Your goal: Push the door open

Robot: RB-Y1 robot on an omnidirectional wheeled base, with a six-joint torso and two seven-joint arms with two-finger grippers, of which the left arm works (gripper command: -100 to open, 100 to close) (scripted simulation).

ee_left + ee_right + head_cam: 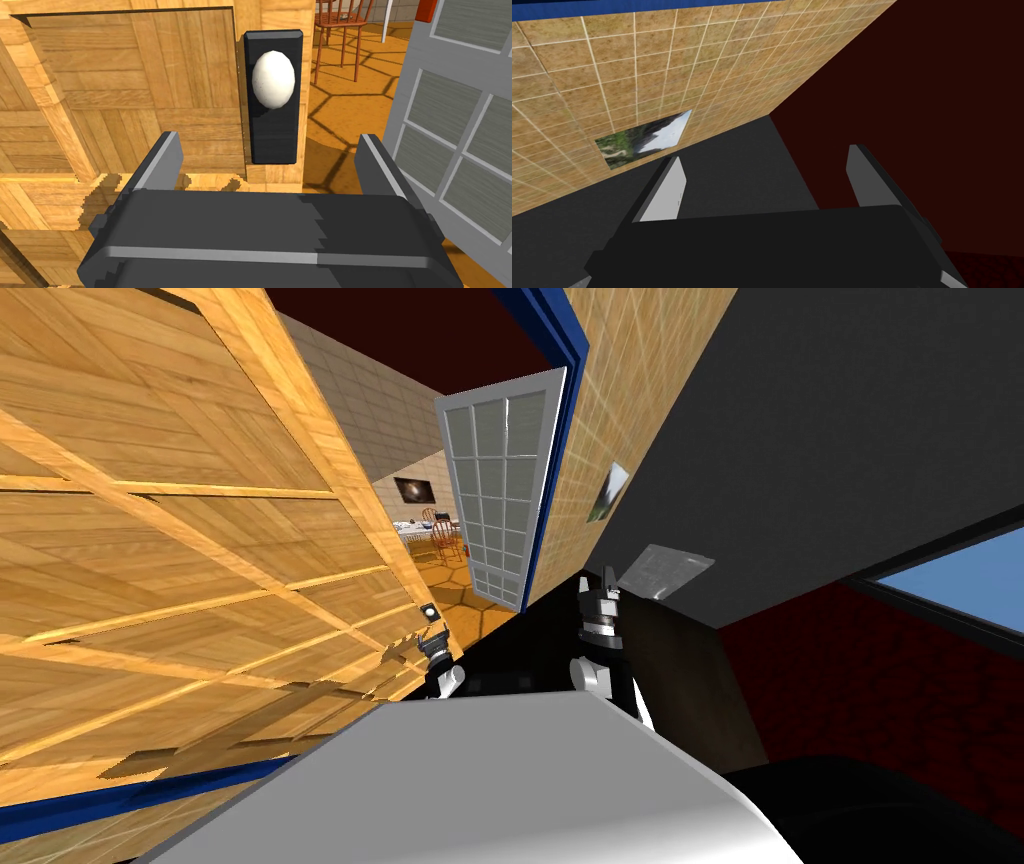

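While left claw [270, 136] and right claw [766, 154] gape, left faces wooden door's [150, 75] egg-shaped knob [273, 79].

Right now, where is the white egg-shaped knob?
In the left wrist view, the white knob sits on a dark plate at the edge of the wooden door, ahead of the open left pincer.

Domestic interior, a home: panelled wooden door [200, 538], white glazed door [500, 488], wooden dining chairs [449, 538] on orange floor [470, 603] beyond the doorway, framed landscape picture [612, 491] on tiled wall [650, 348]
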